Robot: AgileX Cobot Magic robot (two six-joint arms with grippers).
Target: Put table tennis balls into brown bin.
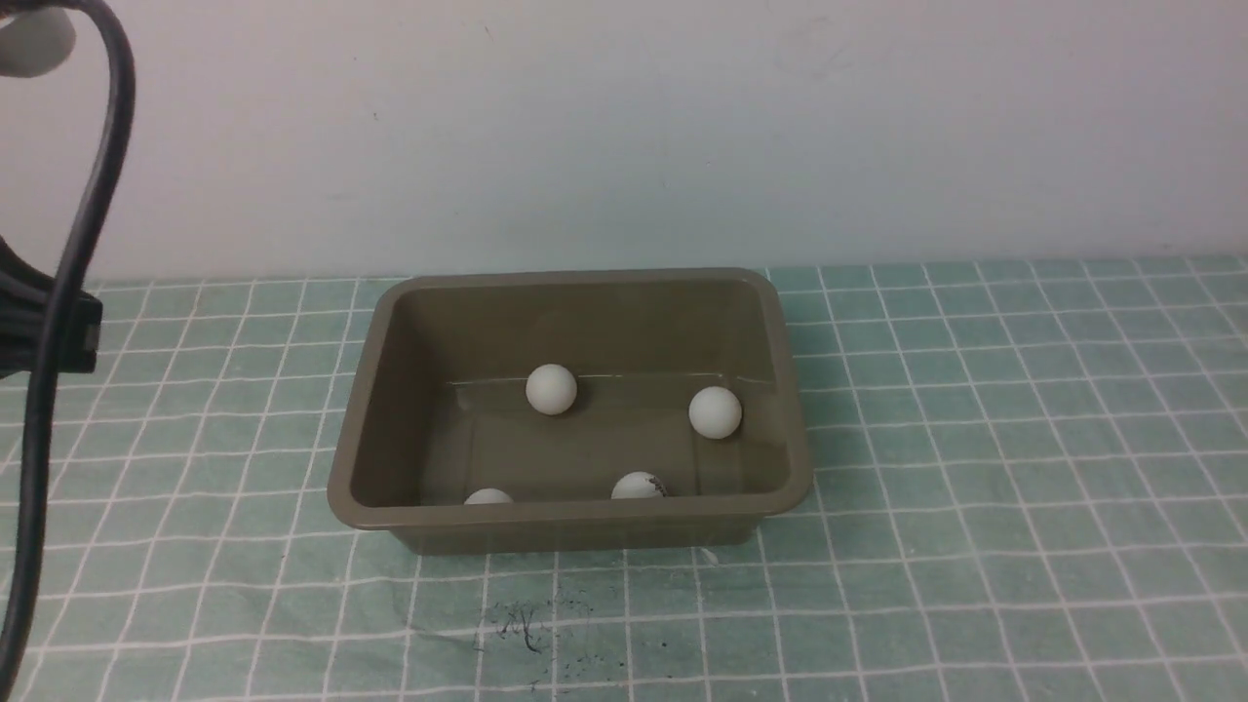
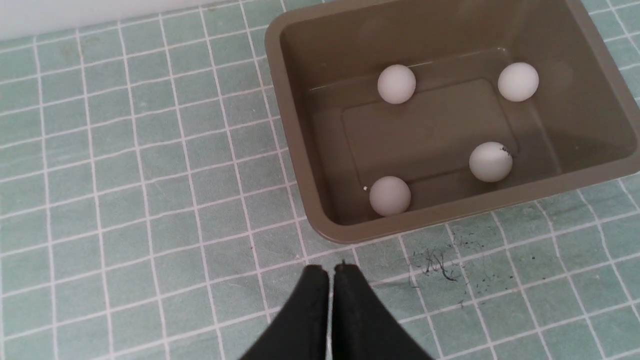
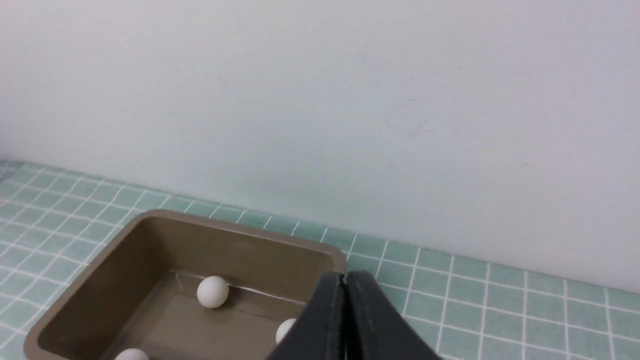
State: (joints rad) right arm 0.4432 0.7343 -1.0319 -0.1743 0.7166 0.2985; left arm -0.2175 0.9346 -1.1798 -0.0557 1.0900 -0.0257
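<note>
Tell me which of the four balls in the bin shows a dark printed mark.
The ball by the brown bin's near wall, toward the robot's right; the other three look plain white.

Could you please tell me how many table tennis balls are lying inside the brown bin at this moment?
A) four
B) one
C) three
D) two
A: the left wrist view looks down into the brown bin and shows four table tennis balls resting apart from one another on its floor.
</note>
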